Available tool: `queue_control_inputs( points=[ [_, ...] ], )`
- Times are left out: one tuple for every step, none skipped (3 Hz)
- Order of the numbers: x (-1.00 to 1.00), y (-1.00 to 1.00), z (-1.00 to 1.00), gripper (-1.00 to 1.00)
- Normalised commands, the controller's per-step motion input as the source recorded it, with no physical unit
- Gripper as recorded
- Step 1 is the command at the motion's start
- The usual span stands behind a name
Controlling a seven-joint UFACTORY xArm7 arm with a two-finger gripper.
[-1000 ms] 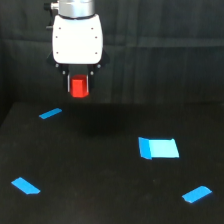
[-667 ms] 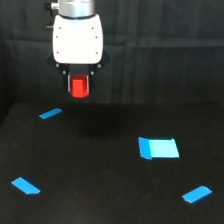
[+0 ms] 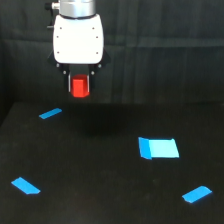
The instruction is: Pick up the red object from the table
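Gripper (image 3: 79, 84) clamped on the red object (image 3: 79, 87), holding it up in the air, clear of the table (image 3: 100, 190). Light-blue rectangle (image 3: 159, 148) and blue tape strips (image 3: 50, 113) lie on the black surface below.

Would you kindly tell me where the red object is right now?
In the exterior view's upper left, the red object hangs in the claw above the table, to the right of the nearest blue tape strip.

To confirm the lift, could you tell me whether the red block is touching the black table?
Apart. The exterior view shows the red block held between the gripper fingers, well above the black table, with dark backdrop visible beneath it.
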Motion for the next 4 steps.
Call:
queue_control_inputs(
  points=[
    [0.05,-0.03,0.11,-0.95],
    [0.02,0.04,0.01,-0.93],
    [0.02,0.01,0.04,-0.89],
    [-0.07,-0.09,-0.01,-0.89]
  ],
)
